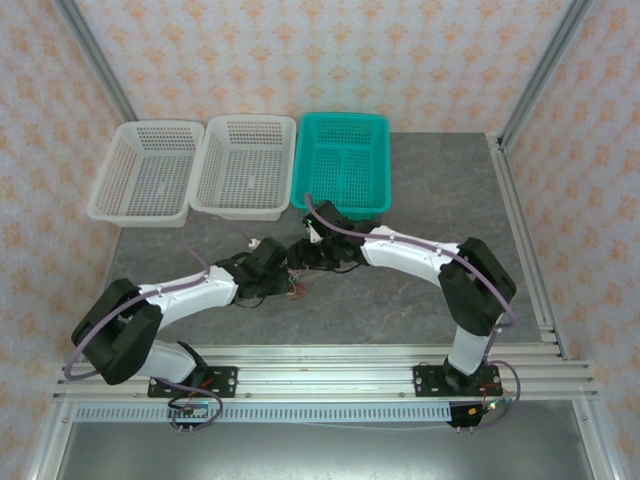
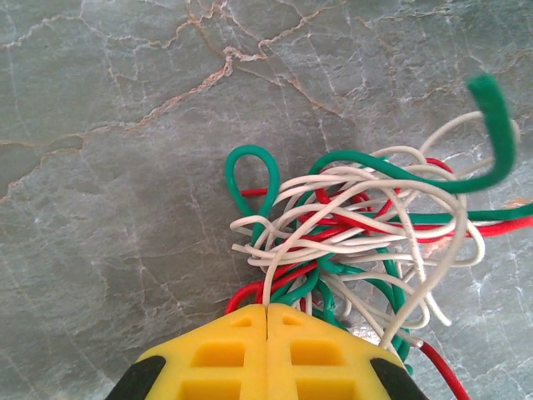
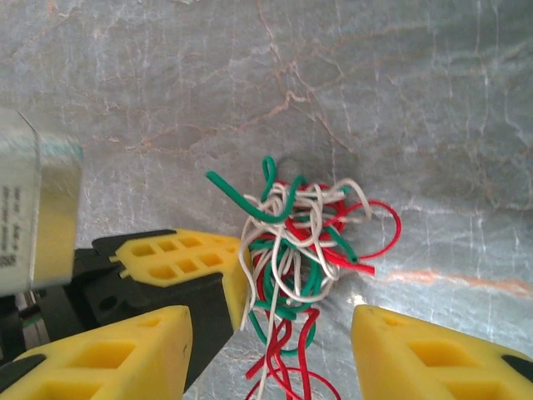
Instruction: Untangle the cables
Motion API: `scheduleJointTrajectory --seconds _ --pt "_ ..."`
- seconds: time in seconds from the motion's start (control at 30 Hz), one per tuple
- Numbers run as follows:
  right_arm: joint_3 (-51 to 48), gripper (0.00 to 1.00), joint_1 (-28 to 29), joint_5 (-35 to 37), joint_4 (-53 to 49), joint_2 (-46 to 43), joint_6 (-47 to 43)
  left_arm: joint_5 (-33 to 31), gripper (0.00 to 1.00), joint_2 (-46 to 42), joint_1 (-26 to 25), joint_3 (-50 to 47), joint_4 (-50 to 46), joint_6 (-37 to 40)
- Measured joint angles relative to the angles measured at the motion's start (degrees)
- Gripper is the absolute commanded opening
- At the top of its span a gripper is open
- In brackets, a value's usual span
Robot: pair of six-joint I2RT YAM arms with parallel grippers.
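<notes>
Left gripper jaws pressed together, apparently pinching the cables (one knotted clump, none separated); right gripper jaws spread around them.

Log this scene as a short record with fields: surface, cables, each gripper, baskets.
surface: grey marbled table
cables: red, white and green cables knotted in one tangle between the two grippers
left gripper: left gripper shut on the cables at the tangle's edge
right gripper: right gripper open, one finger on each side of the tangle's near end, not gripping
baskets: two white baskets and a teal basket side by side at the far edge, apart from the tangle
</notes>
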Motion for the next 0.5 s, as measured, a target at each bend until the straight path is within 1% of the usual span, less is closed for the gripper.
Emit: scheduleJointTrajectory --seconds 0.13,0.27,0.37,0.5 --pt "2.6 0.47 0.0 2.6 0.5 1.2 -7.3 0.7 0.0 -2.9 -0.2 -0.8 0.1 2.0" --pt "2.7 0.43 0.0 4.3 0.7 1.6 -13.7 0.7 0.0 -6.4 -0.1 -0.8 -0.3 3.9" --pt "2.4 0.43 0.0 4.0 0.8 2.2 -15.7 0.6 0.0 -8.9 -0.1 -0.8 -0.4 4.6" --pt "0.3 0.43 0.0 4.0 2.1 2.3 -15.8 0.2 0.0 -9.5 -0.1 -0.8 -1.1 5.1"
